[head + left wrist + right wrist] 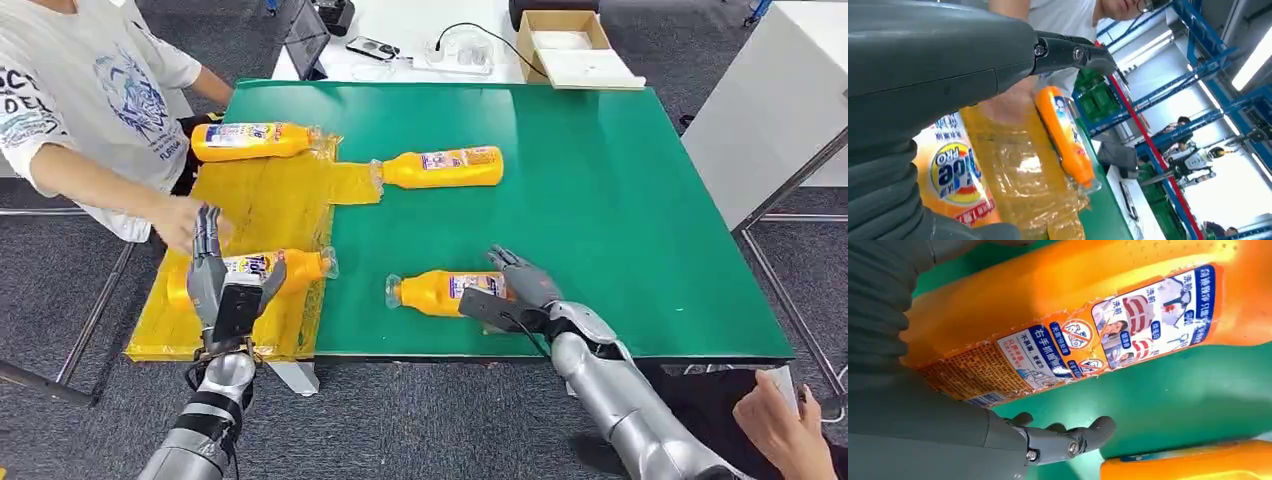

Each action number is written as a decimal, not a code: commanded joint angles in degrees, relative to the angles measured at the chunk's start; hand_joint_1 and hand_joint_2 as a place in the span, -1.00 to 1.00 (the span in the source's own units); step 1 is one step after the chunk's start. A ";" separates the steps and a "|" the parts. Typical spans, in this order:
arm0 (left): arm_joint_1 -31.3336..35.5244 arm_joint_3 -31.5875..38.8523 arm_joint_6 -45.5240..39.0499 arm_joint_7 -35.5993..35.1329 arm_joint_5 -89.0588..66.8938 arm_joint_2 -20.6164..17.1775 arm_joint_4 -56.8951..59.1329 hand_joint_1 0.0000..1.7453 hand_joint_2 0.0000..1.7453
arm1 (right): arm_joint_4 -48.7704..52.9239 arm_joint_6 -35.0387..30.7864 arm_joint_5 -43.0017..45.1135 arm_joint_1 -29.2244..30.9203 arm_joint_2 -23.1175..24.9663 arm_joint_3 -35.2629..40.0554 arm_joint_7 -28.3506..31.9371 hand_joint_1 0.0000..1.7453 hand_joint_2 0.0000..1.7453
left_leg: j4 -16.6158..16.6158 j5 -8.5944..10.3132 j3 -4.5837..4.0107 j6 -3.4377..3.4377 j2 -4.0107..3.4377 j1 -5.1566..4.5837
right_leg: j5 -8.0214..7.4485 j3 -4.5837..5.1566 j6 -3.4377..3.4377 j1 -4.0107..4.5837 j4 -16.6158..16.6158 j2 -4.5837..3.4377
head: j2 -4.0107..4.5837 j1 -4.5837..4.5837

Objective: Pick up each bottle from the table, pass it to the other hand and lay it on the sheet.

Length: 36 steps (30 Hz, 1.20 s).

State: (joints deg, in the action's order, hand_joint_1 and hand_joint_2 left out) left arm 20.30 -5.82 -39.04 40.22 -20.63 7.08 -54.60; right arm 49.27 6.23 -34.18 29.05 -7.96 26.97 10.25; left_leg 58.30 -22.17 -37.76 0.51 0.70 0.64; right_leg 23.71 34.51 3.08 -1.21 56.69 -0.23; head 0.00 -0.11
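Several orange bottles lie on the green table. One bottle rests at the far end of the yellow sheet. Another bottle lies mid-table with its cap at the sheet's edge. A third bottle lies on the sheet under my left hand, whose fingers stretch straight above it. My right hand straddles the base of the fourth bottle, which lies near the front edge; one finger rests beside it, apart from it.
A person stands at the table's left, one hand at the sheet's edge close to my left hand. Another person's hand shows at the near right. A cardboard box and cables lie on a white table behind.
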 commanded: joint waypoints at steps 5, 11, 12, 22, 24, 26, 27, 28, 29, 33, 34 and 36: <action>4.05 -3.50 0.95 -0.22 1.69 0.87 8.07 -1.00 1.00 | -18.48 0.02 -0.94 6.92 3.58 5.73 -4.13 0.46 1.00 | -0.05 -0.04 0.29 -0.01 -0.07 0.05 | 0.02 -0.30 -0.15 0.09 -0.08 0.04 | 0.00 0.00; 4.03 -3.62 1.00 -0.22 2.04 0.86 8.00 -1.00 1.00 | -18.91 -0.17 -0.95 7.16 4.03 5.93 -4.19 0.58 1.00 | -0.07 -0.03 0.51 0.00 -0.07 0.07 | 0.02 -0.50 -0.16 0.12 -0.13 0.07 | 0.00 0.00; 4.00 -3.68 1.20 -0.22 2.23 0.85 7.96 -1.00 1.00 | -19.05 -0.21 -0.97 7.17 4.12 6.04 -4.22 0.72 1.00 | -0.07 -0.03 0.52 0.00 -0.04 0.07 | 0.03 -0.55 -0.18 0.12 -0.12 0.11 | 0.00 -0.04; 4.65 -5.40 2.25 -0.22 3.93 1.68 8.94 -1.00 1.00 | -21.68 2.83 3.13 6.60 4.56 5.28 0.11 1.00 1.00 | -0.12 -0.02 0.77 -0.04 -0.08 0.10 | 0.02 -0.72 -0.19 0.15 -0.19 0.13 | 0.00 -0.02; 3.89 -5.43 2.71 -0.22 4.98 1.64 7.85 -1.00 1.00 | -16.74 -0.50 6.84 4.04 4.75 2.49 4.61 1.00 1.00 | -0.10 -0.03 0.82 -0.05 -0.11 0.10 | 0.02 -0.76 -0.18 0.16 -0.17 0.10 | 0.00 -0.02; 3.04 -4.48 4.72 -0.22 6.27 2.02 6.61 -1.00 1.00 | -9.36 -6.84 9.19 0.23 5.87 -1.03 6.80 1.00 1.00 | -0.15 -0.02 0.88 -0.05 -0.10 0.09 | 0.01 -0.82 -0.18 0.17 -0.22 0.11 | 0.00 -0.02; 2.62 -2.57 8.20 -0.22 7.73 2.96 6.18 -1.00 1.00 | 0.05 -14.62 8.04 -4.18 6.76 -3.51 7.36 1.00 1.00 | -0.15 -0.04 0.88 -0.06 -0.17 0.11 | 0.00 -0.81 -0.19 0.19 -0.22 0.05 | 0.00 -0.02; 2.24 -0.70 12.16 -0.22 9.51 4.07 5.55 -1.00 1.00 | 7.10 -21.55 6.65 -7.63 8.49 -6.77 8.16 1.00 1.00 | -0.10 -0.08 0.87 -0.07 -0.27 0.11 | 0.01 -0.76 -0.15 0.19 -0.17 -0.05 | 0.00 0.00; 2.21 0.03 13.47 -0.22 9.55 4.55 5.58 -1.00 1.00 | 10.53 -22.86 4.87 -9.00 8.72 -7.15 6.85 1.00 1.00 | -0.13 -0.09 0.88 -0.07 -0.30 0.14 | 0.02 -0.79 -0.20 0.24 -0.21 -0.06 | 0.00 -0.07; 2.33 2.29 21.43 -1.86 13.05 7.00 3.94 -1.00 1.00 | 21.24 -35.29 0.61 -13.40 12.14 -13.77 10.99 1.00 1.00 | 0.09 -0.18 0.34 -0.08 -0.27 0.05 | 0.13 -0.28 -0.20 0.17 0.13 -0.10 | 0.00 0.02; 2.47 2.07 23.07 -2.62 13.87 7.26 3.78 -1.00 1.00 | 21.67 -37.61 -0.59 -13.72 12.58 -14.99 12.22 1.00 1.00 | 0.06 -0.12 0.18 -0.06 -0.17 0.01 | 0.10 -0.14 -0.14 0.11 0.11 -0.05 | 0.00 0.00; 2.65 1.59 25.26 -3.44 14.90 7.60 3.37 -1.00 1.00 | 22.15 -39.97 0.19 -14.15 13.55 -16.77 14.96 1.00 1.00 | 0.07 -0.14 0.12 -0.04 -0.10 0.05 | 0.12 -0.14 -0.12 0.15 0.07 -0.01 | 0.00 0.02</action>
State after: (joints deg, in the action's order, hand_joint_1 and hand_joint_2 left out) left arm 21.28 -7.15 -19.38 39.02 -8.53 11.72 -50.64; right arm 58.12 -26.91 -33.94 19.81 1.07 21.30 20.08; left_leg 58.29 -22.20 -37.71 0.46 0.58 0.67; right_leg 23.71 34.48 3.07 -1.12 56.72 -0.34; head 0.00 -0.09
